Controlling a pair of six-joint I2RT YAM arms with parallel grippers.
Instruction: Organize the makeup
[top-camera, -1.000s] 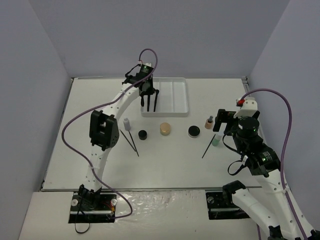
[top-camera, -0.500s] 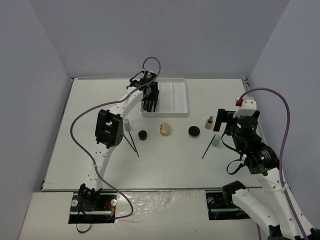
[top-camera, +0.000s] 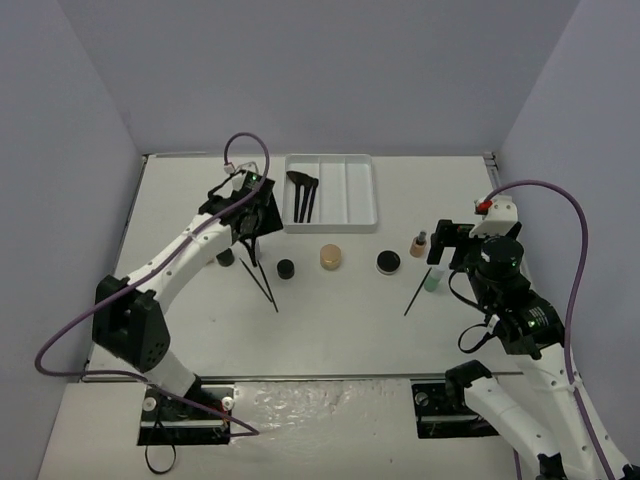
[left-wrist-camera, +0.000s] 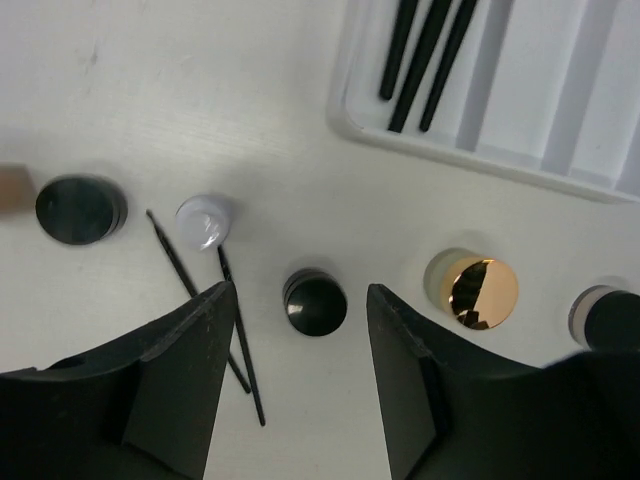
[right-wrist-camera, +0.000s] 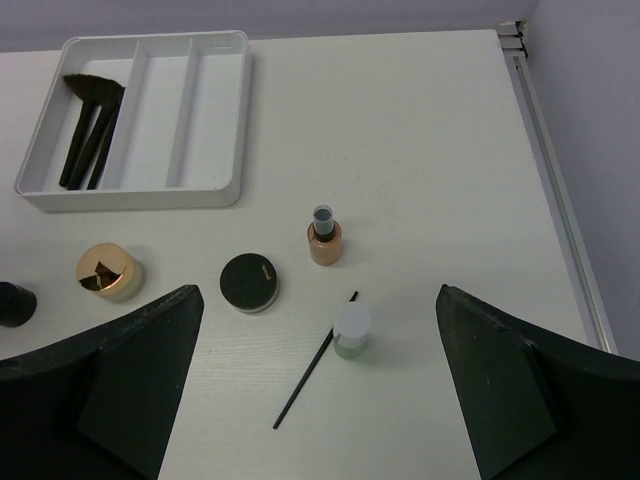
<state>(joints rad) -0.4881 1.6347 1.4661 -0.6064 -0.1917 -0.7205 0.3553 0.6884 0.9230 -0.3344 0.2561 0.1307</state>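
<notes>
Black loose brushes (top-camera: 262, 280) lie side by side on the tabletop (top-camera: 330, 330) near the left pincer (left-wrist-camera: 300, 290), whose jaws stand apart and empty. Three more brushes (top-camera: 303, 197) lie in the left compartment of the white tray (top-camera: 330, 228). Rightward sit a gold-tan jar (top-camera: 331, 258), a black compact (top-camera: 388, 262), a tan bottle (top-camera: 418, 244) and a green bottle (top-camera: 432, 281), near the right pincer (right-wrist-camera: 318, 295), whose jaws are spread wide and empty.

Three thin black brushes (top-camera: 303, 195) lie in the left compartment of the white tray (top-camera: 340, 228). On the surface (top-camera: 330, 330) stand a round gold-tan jar (top-camera: 331, 259), a round black compact (top-camera: 388, 263), a tan bottle (top-camera: 418, 244) and a pale green bottle (top-camera: 432, 281).
</notes>
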